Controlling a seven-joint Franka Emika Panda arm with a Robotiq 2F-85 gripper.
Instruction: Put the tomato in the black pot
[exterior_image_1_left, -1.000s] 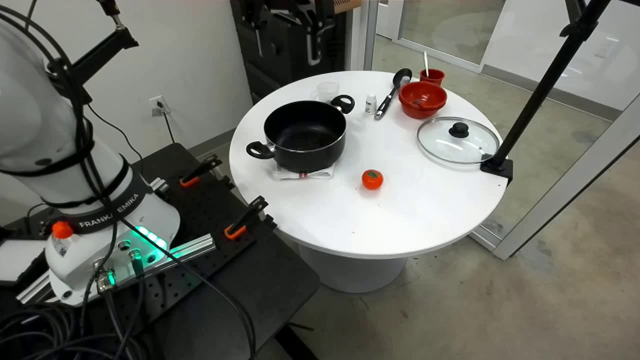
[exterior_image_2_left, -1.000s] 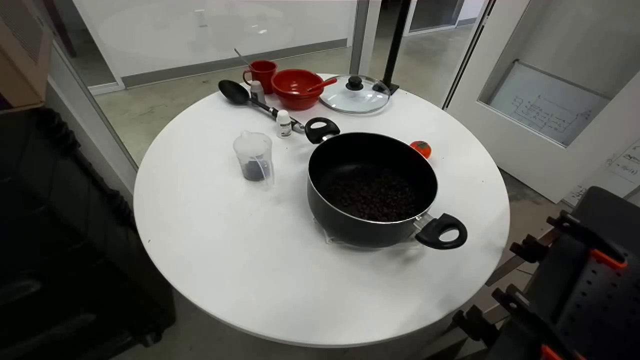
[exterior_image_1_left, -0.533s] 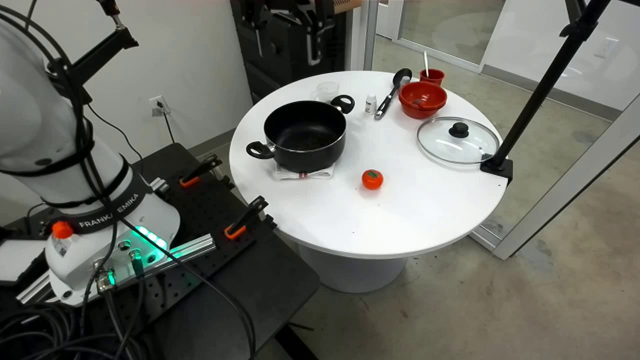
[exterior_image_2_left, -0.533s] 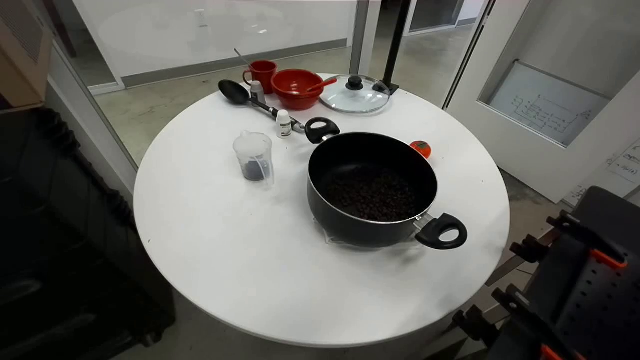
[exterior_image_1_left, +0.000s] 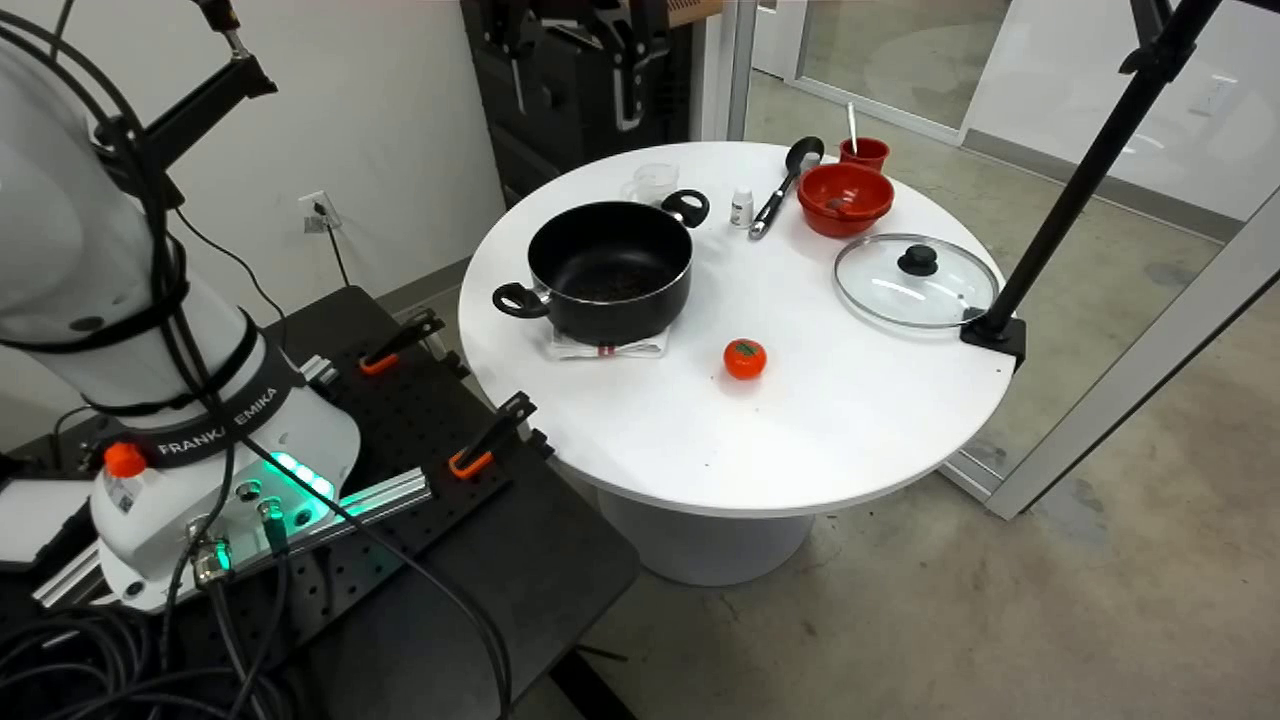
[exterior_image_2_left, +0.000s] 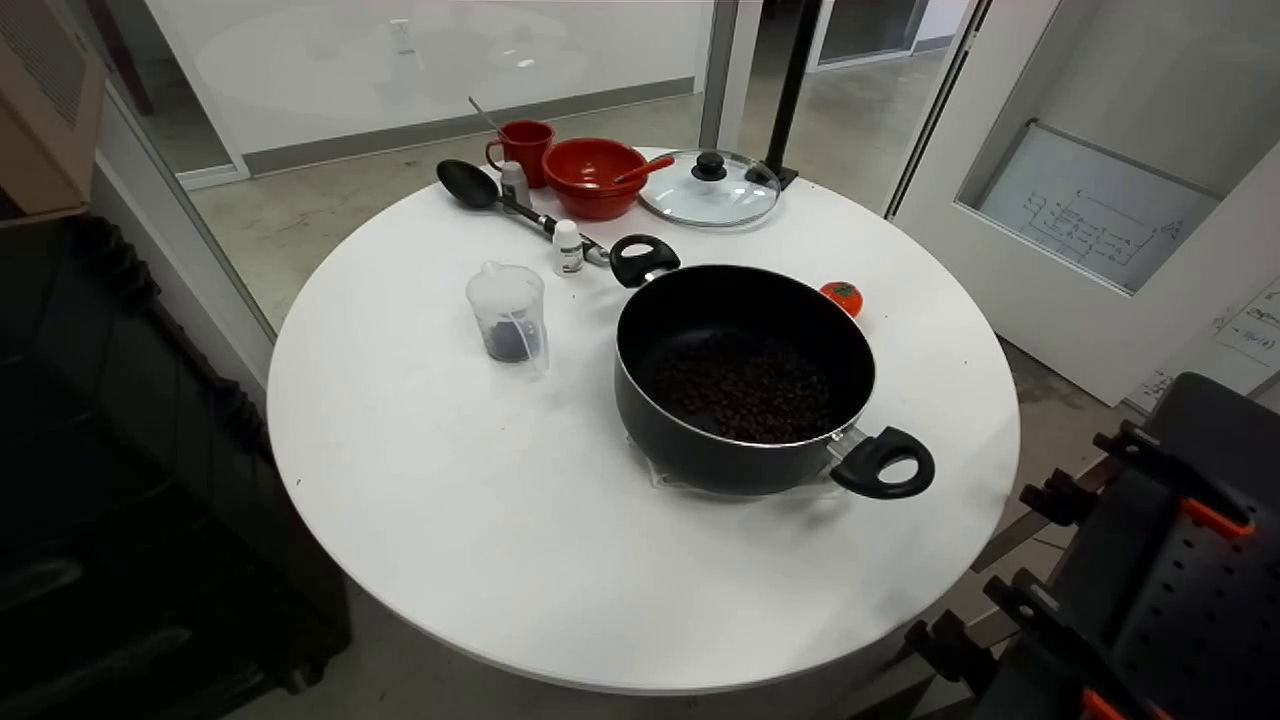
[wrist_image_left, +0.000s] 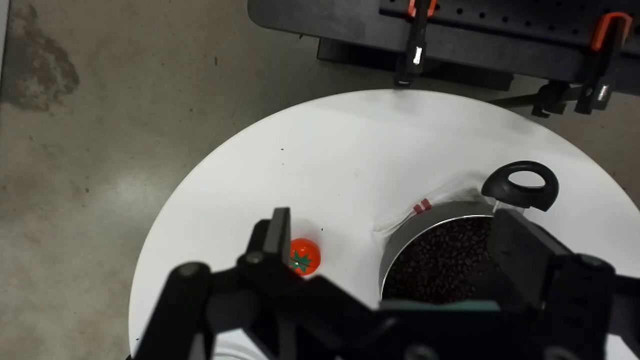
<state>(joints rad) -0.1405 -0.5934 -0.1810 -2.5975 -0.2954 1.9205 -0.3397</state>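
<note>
The tomato is a small bright-red ball with a green star top, lying on the white table beside the pot. In an exterior view the pot partly hides it; in the wrist view it shows next to one finger, partly covered. The black pot has two side handles and stands on a folded cloth; dark beans lie in it, as seen in an exterior view and the wrist view. My gripper is open and empty, high above the table; its spread fingers show in the wrist view.
A glass lid lies near a black pole clamped to the table edge. A red bowl, a red mug, a black spoon, a small white bottle and a clear measuring cup stand around the pot.
</note>
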